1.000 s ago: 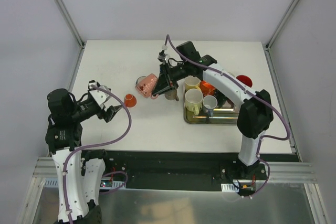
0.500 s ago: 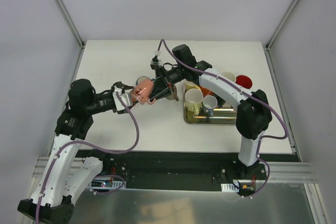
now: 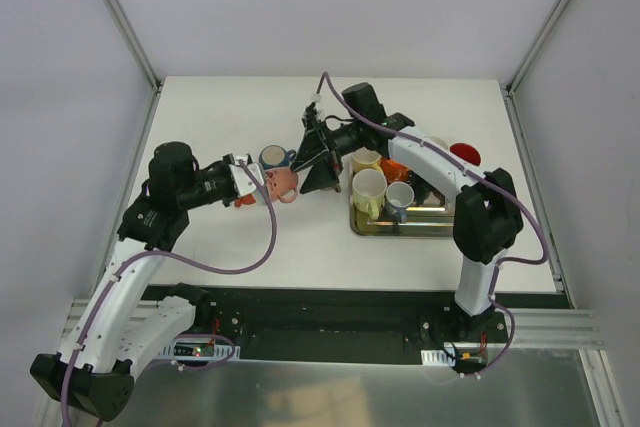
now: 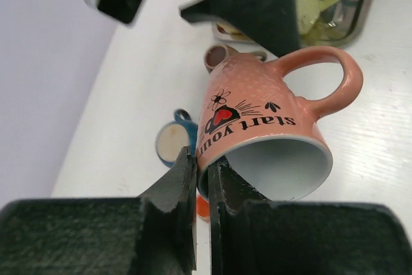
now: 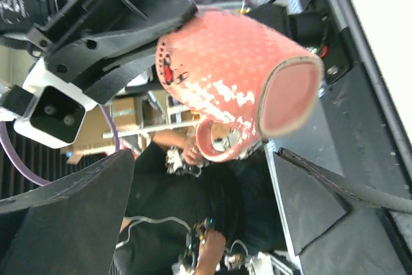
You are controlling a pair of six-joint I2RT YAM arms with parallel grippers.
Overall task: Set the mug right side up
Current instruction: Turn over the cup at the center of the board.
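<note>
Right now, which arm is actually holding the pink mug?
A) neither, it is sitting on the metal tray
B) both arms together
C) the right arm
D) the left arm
D: in the left wrist view the left gripper is pinched shut on the rim of the pink mug, while in the right wrist view the right gripper stands wide open on either side of it without clamping it.
</note>
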